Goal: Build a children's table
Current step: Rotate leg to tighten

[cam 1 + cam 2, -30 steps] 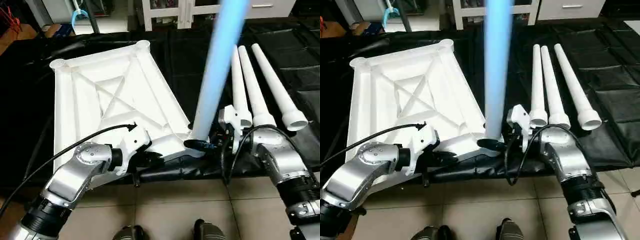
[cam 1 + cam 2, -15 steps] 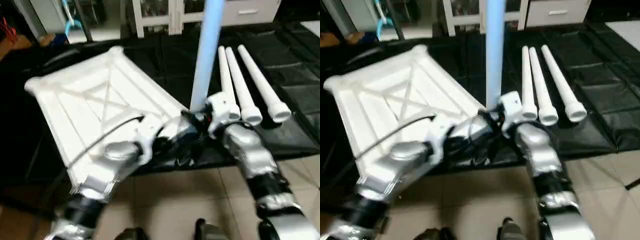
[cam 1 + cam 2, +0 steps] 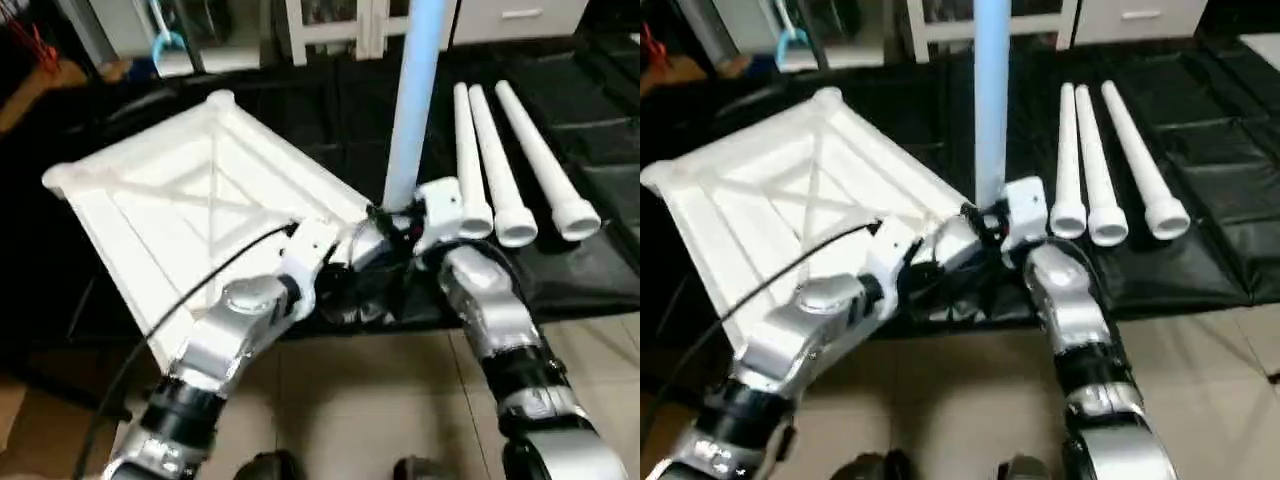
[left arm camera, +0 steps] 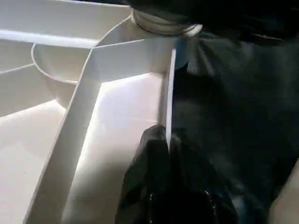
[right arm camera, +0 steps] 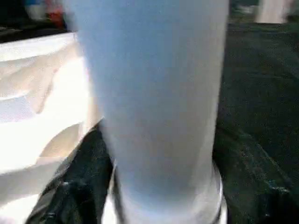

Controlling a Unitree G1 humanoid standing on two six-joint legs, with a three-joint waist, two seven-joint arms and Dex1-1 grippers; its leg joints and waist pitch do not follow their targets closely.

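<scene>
Both silver forearms have swung inward since a second ago and now meet at the tabletop's near right corner, and the tabletop itself has turned on the mat, its far corners lying further left than before. That white plastic rectangular tabletop (image 3: 200,200) lies upside down on the black mat (image 3: 600,80), its X-ribbed underside facing up, on the left half of the scene. One long tapered white tube leg (image 3: 415,100) stands upright in the round socket at the near right corner, while three more white tube legs (image 3: 510,160) lie side by side on the mat just to the right, wide ends toward the robot. The left gripper (image 4: 166,154) is pinched almost closed on the thin rim wall of the tabletop just beside that socket, one black finger on each face of the wall. The right gripper (image 3: 395,222) sits at the foot of the standing leg with its fingers spread fairly wide around the tube; whether they press on it I cannot tell. Hollow moulded plastic like this should be light and stiff but smooth and rather slippery, so the rim wall or a rib looks the surest hold on the top, and each leg is best taken low near its wide end, where a push down into the socket will not lever it sideways
</scene>
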